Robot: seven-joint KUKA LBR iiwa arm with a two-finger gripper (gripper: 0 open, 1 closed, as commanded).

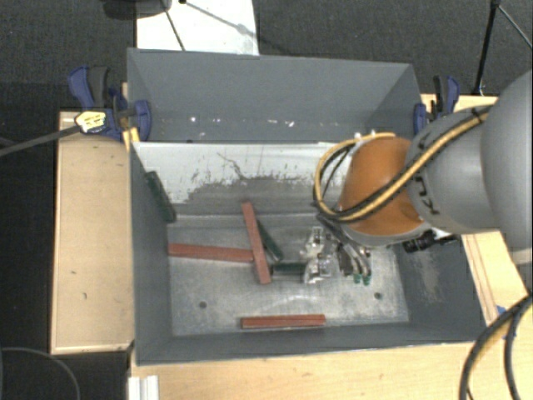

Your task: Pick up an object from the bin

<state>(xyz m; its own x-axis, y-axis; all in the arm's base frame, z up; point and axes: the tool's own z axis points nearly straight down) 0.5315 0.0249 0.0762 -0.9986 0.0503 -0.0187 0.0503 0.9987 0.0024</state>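
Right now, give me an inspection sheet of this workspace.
Surface: bin floor, grey, scuffed toward the back wall.
Job's things: left red stick lying flat; tilted red stick meeting its right end; front red stick; wall green stick against the left wall; middle green stick beside the tilted one; short green stick by the gripper.
Clutter: nothing seen.
Gripper: gripper low in the bin, right of centre, at the short green stick's end; grasp cannot be told.
Cables: yellow and black cables loop round the orange wrist cover.
Surroundings: white sheet behind the bin.
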